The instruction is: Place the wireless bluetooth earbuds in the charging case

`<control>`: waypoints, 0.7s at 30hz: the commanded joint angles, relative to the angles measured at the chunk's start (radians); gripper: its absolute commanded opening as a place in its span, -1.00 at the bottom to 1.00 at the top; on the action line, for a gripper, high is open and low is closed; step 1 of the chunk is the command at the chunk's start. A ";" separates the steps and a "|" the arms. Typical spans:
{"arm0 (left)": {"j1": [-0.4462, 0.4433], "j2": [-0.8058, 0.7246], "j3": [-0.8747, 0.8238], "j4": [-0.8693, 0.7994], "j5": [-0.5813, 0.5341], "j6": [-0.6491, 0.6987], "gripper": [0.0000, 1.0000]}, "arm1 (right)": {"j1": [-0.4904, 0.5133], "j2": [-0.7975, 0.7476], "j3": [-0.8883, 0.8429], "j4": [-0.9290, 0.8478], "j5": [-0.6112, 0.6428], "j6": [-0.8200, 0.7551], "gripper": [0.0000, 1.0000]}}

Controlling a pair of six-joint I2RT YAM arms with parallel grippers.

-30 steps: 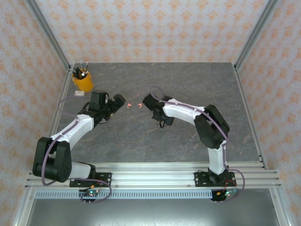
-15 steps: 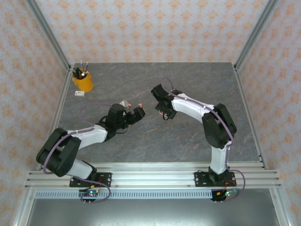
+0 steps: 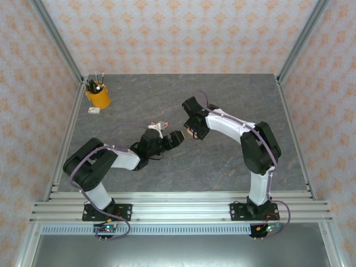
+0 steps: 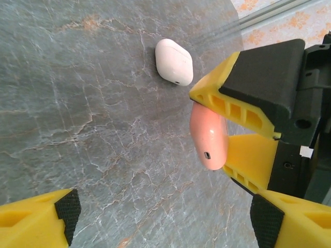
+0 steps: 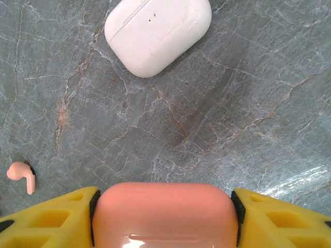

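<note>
Earbud of coral-pink colour (image 5: 20, 176) lay on the grey marbled desk (image 5: 217, 119), outside of any case. We saw it at the left edge of the right wrist view, near the tip of one finger, and we could make out its rounded head and its short stem.

Next to it, the pink charging case (image 5: 164, 217) was pinched between the right fingers (image 5: 51, 219), with one yellow finger pressing on each of its short sides. The case looked closed, and a thin seam ran across its face. In the left wrist view we saw the same case from its narrow side, with a small dark hole on the edge.

Beyond the pink case, the white charging case (image 5: 158, 33) lay flat on the desk, apart from the pink one. Its lid was shut and nothing touched it.

We found the left fingers (image 4: 36, 217) spread wide, with bare desk between them and nothing held. They pointed toward the pink case and the right fingers.

From the top view, the two arms met near the middle of the desk, their fingers close together. At the far left corner stood a yellow cup (image 3: 97, 98) with pens in it, and a small white object (image 3: 94, 110) lay just beside it.
</note>
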 commanded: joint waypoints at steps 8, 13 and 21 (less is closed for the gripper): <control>-0.039 0.097 0.077 0.150 -0.049 -0.027 0.51 | -0.007 -0.009 0.048 -0.005 -0.033 0.029 0.19; -0.048 0.129 0.109 0.159 -0.055 -0.036 0.45 | -0.007 -0.006 0.055 -0.001 -0.048 0.030 0.18; -0.049 0.170 0.156 0.168 -0.067 -0.043 0.36 | -0.007 -0.005 0.063 0.001 -0.072 0.034 0.16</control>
